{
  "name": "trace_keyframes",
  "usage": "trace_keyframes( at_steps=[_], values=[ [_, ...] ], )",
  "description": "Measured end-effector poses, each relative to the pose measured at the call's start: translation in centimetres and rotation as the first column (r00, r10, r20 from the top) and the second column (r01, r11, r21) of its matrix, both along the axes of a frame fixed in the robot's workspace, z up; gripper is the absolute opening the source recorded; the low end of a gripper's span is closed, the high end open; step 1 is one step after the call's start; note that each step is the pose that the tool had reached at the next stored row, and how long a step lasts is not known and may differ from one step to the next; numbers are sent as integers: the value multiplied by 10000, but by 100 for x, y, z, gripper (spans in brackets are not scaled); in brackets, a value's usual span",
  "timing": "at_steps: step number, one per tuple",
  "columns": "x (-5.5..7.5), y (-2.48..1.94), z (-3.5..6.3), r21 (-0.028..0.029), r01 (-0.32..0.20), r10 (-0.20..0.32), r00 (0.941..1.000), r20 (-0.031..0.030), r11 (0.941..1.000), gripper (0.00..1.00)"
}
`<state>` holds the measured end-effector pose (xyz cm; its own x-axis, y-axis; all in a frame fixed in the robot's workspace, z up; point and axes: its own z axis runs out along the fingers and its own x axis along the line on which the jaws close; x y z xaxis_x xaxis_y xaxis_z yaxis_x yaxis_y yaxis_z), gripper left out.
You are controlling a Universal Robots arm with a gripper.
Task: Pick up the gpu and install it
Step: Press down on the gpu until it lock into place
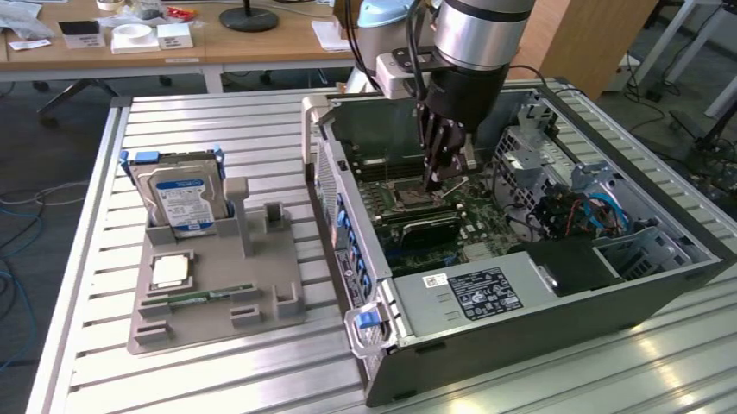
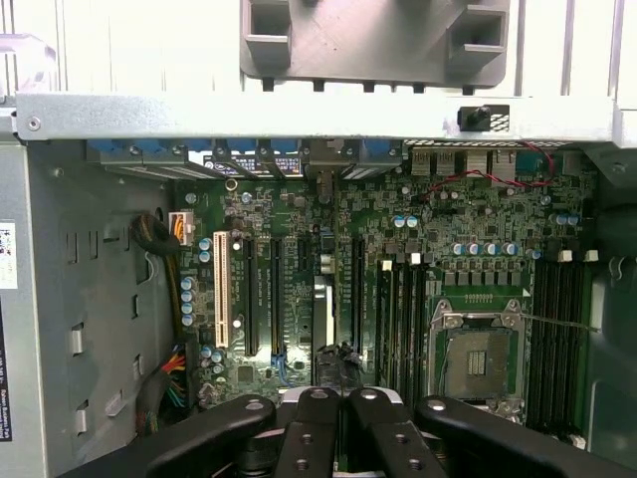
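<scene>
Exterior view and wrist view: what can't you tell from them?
- Exterior view: what lies right behind the hand; its own fingers cover that spot.
- Wrist view: the hand's base, cut off by the picture's edge.
- Exterior view: the white label on the computer case, print too small to read.
- Exterior view: the hard drive's lower end, hidden inside its grey holder.

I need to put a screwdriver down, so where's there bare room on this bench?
Bare slats lie at the near end of the slatted table, in front of the grey parts holder, and along its far end behind the hard drive. Inside the open computer case it is crowded: the gripper, shut, hangs over the motherboard, with cables beside it.
</scene>
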<state>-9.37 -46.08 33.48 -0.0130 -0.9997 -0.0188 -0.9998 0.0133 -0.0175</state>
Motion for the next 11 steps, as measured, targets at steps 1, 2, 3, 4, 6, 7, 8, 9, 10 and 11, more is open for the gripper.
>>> trace_keyframes(
  at_steps=[1,2,3,4,6,7,8,9,10,11],
  values=[
    [0,0,0,0,0,0,10000,-1,10000,11],
    [0,0,0,0,0,0,10000,0,10000,11],
    [0,0,0,0,0,0,10000,-1,10000,11],
    [0,0,0,0,0,0,10000,-1,10000,11],
    [0,0,0,0,0,0,10000,0,10000,11],
    [0,0,0,0,0,0,10000,0,10000,11],
    [0,0,0,0,0,0,10000,0,10000,11],
    [0,0,-1,-1,0,0,10000,-1,10000,11],
    [0,0,-9,0,0,0,10000,0,10000,11],
    [0,0,-26,1,0,0,10000,0,10000,11]
  ],
)
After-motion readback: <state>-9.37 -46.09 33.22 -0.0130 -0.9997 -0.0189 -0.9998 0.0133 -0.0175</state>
